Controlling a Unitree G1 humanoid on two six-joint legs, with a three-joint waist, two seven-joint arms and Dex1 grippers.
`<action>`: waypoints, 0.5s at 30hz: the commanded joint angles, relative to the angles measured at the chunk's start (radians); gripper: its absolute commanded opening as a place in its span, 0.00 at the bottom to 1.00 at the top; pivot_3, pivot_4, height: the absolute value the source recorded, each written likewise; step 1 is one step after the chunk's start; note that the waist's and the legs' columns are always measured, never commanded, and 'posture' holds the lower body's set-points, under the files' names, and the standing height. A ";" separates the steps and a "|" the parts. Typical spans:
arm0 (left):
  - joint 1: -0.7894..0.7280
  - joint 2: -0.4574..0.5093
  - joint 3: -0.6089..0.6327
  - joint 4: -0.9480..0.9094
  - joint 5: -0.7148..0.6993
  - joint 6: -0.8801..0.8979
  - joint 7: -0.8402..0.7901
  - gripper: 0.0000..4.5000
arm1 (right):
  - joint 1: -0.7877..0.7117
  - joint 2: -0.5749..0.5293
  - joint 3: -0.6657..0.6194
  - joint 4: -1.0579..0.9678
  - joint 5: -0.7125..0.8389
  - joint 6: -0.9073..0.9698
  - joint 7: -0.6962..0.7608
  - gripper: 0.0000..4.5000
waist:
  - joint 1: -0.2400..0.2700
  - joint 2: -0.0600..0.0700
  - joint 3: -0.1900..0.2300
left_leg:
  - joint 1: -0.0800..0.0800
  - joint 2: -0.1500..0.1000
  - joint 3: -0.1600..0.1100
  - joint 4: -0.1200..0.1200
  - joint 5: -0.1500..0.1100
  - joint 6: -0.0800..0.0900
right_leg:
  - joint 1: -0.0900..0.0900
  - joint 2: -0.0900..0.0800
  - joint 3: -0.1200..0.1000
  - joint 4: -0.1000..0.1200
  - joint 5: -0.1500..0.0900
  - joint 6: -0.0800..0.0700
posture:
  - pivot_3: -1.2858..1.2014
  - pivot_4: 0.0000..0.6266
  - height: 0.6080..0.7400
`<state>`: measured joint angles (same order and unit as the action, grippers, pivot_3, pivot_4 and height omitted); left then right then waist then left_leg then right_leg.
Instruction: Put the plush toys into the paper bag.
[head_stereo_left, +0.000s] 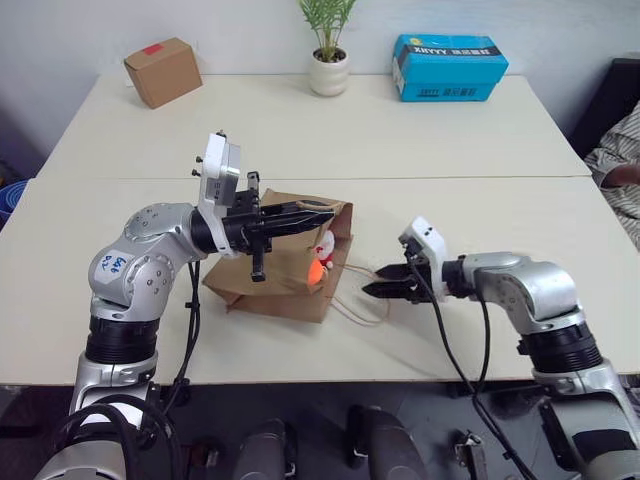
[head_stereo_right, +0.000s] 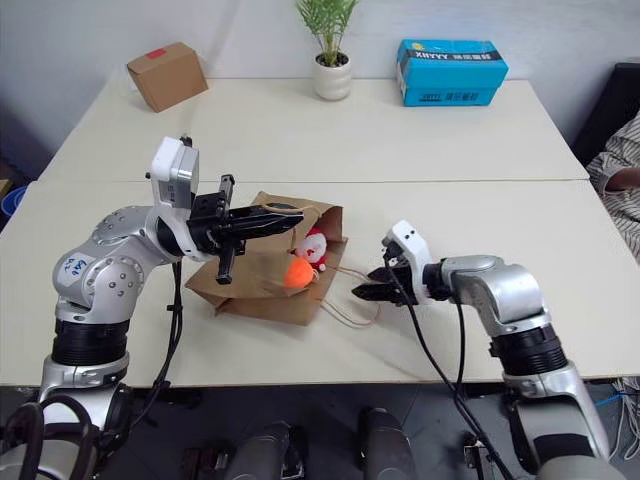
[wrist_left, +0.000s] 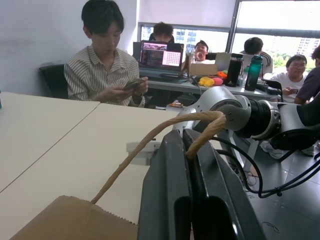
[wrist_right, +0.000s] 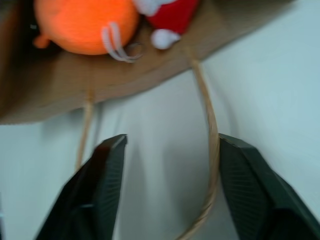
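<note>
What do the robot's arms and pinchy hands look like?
Both arms are shiny silver metal with ribbed black rings at the joints. The left arm has a blue scribble on a white sticker. Each wrist carries a white box. The left gripper and right gripper have two black fingers, and black cables dangle underneath.

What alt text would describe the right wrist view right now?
The right hand, open and empty, points at the paper bag's mouth, where the orange plush toy and the red-and-white plush toy lie inside. One tan cord handle loops out over the table between its fingers.
</note>
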<state>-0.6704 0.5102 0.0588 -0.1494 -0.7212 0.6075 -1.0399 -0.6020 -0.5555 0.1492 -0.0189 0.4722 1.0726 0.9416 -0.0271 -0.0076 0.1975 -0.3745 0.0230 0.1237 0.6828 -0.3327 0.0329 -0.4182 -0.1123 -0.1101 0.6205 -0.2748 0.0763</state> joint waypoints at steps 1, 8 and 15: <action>-0.006 0.003 0.014 -0.028 -0.009 -0.022 -0.001 0.00 | 0.011 0.002 -0.007 -0.021 0.060 0.040 0.035 0.30 | 0.001 0.000 0.000 | 0.000 0.000 0.000 0.000 0.000 0.000 | 0.000 0.000 0.000 0.000 0.000 0.000 | 0.52 0.24 1.00; -0.010 -0.003 0.015 -0.016 0.002 -0.044 0.004 0.00 | 0.043 -0.023 -0.174 -0.124 0.267 0.219 0.049 0.00 | 0.013 0.000 0.000 | -0.001 -0.001 -0.001 0.000 0.000 0.001 | 0.000 -0.001 0.000 0.000 0.000 0.000 | 0.52 0.24 1.00; -0.051 -0.034 0.037 0.050 0.048 -0.135 0.046 0.00 | 0.005 -0.069 -0.602 -0.211 0.626 0.525 -0.043 0.00 | 0.029 0.000 0.000 | -0.001 -0.001 -0.002 0.000 -0.001 0.002 | 0.000 -0.002 -0.001 -0.001 0.000 0.000 | 0.52 0.24 1.00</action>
<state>-0.6937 0.4800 0.0698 -0.0983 -0.6856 0.5120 -1.0059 -0.5760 -0.6086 -0.3694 -0.2105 1.0181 1.5474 0.9257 0.0022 -0.0076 0.1978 -0.3760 0.0213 0.1221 0.6830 -0.3336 0.0348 -0.4182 -0.1150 -0.1106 0.6193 -0.2745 0.0766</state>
